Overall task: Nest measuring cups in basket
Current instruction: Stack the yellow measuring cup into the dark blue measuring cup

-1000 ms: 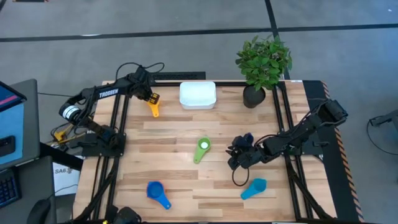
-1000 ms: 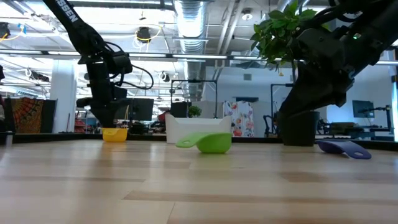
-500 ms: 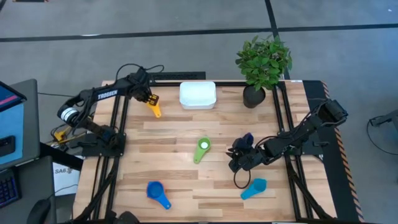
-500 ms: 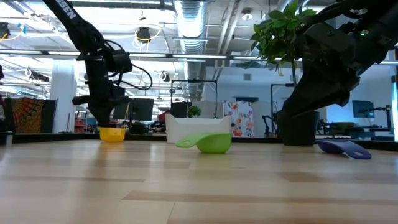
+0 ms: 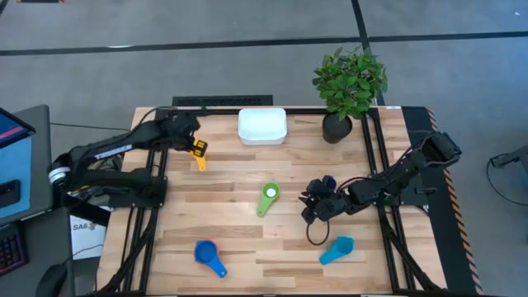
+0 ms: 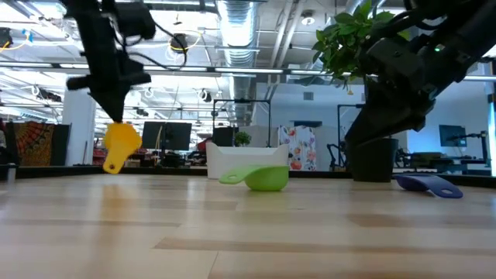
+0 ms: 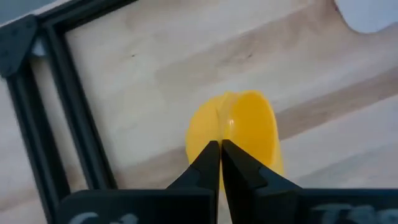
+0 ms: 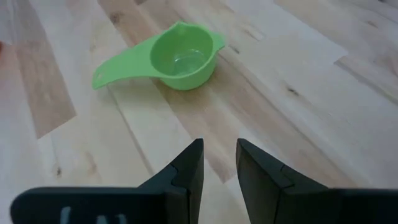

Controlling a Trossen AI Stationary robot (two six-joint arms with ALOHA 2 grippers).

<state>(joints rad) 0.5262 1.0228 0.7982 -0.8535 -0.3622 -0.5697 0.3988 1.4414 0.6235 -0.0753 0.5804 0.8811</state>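
Near the table's far-left corner, your left gripper (image 7: 219,149) pinches the yellow measuring cup (image 5: 199,152) by its thin rim, airborne beside the basket (image 5: 262,125); it's light, stiff, slick plastic.

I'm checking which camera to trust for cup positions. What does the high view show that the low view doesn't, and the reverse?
Only the high view shows the blue cup and light blue cup near the table's front edge. Only the low view shows that the yellow cup hangs clear above the table, held by the left gripper. Both show the green cup, the white basket, the potted plant, and the right gripper open beside the green cup.
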